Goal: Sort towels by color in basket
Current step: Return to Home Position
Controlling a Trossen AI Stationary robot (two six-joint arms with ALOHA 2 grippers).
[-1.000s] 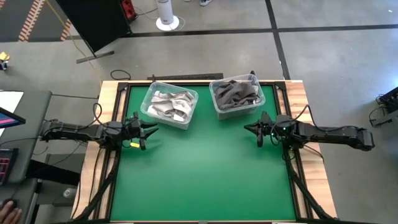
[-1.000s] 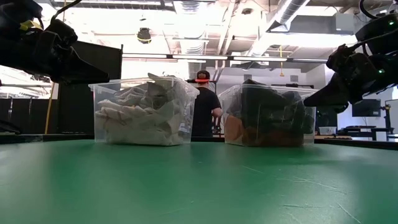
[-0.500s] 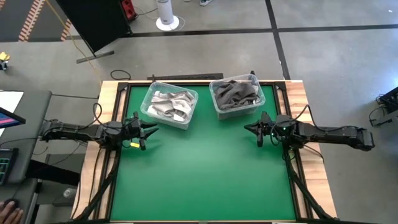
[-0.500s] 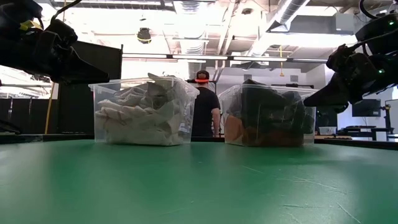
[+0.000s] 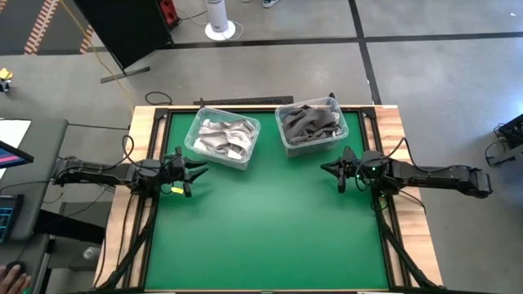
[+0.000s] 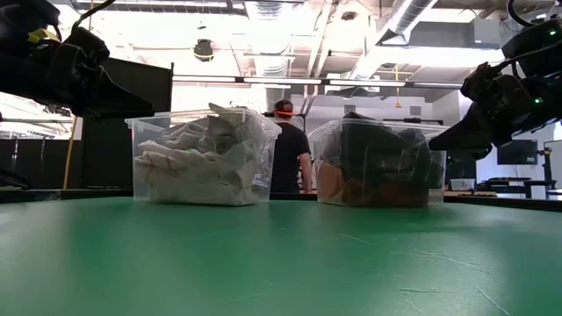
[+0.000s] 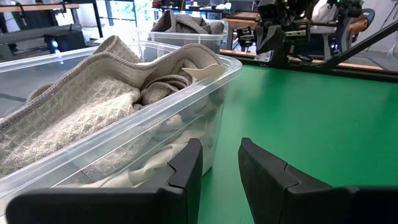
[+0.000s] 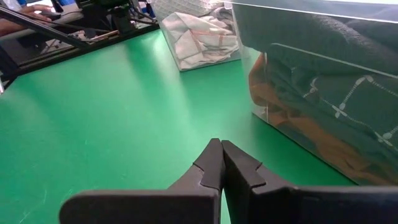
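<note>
Over green table, left claw hovers parted, right claw closed.

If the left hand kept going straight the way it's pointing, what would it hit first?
Most likely the near corner of the clear bin holding the light towels: the open left hand points just along that wall. It might only graze it; beyond lies green mat.

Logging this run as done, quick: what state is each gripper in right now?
Left gripper: open, holding nothing.
Right gripper: shut, holding nothing.
</note>
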